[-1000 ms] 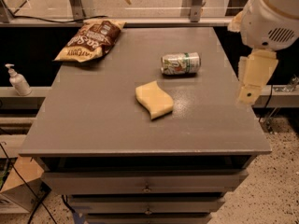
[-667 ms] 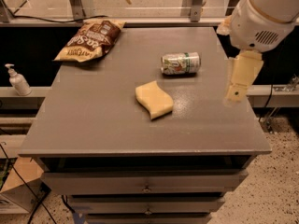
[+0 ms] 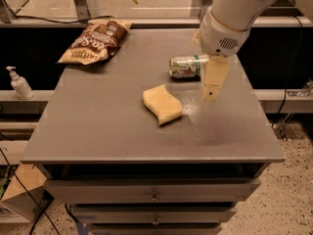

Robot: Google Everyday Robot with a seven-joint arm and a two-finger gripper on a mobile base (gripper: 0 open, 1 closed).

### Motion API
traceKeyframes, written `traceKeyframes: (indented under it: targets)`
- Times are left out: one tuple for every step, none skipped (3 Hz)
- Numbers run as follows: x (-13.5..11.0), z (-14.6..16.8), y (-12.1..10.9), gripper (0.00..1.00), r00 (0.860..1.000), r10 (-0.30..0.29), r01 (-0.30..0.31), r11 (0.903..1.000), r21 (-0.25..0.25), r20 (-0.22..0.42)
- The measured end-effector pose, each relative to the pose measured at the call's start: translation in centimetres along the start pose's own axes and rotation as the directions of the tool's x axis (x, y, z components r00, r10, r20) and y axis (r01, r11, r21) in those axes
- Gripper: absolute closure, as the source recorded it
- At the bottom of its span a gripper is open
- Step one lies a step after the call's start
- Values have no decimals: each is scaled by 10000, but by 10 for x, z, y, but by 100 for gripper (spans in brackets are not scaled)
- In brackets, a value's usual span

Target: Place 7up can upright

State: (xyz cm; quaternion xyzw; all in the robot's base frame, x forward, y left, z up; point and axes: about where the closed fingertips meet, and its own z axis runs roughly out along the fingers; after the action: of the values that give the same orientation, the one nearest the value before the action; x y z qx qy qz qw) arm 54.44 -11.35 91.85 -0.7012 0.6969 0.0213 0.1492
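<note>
camera view: 7up can [image 3: 186, 66] lies on its side, far right of the counter [image 3: 107, 126]. gripper [image 3: 211, 93] hangs just beside its right end; open or closed, cannot tell. best to straddle the can's middle, then tip it onto its base.

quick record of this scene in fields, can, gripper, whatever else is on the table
surface: grey table
can: 7up can lying on its side, back right
task state: not yet upright
gripper: gripper hanging by the can's right end, contact unclear
other items: yellow sponge in front of the can; brown snack bag back left
</note>
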Motion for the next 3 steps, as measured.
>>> traceKeyframes:
  targets:
    - [-15, 29, -26, 0, 9989, -469, 471, 9985, -264, 85]
    - [-18, 52, -49, 0, 9973, -718, 713, 9968, -357, -133]
    - [-12, 72, -72, 0, 9969, -608, 588, 9974, -408, -494]
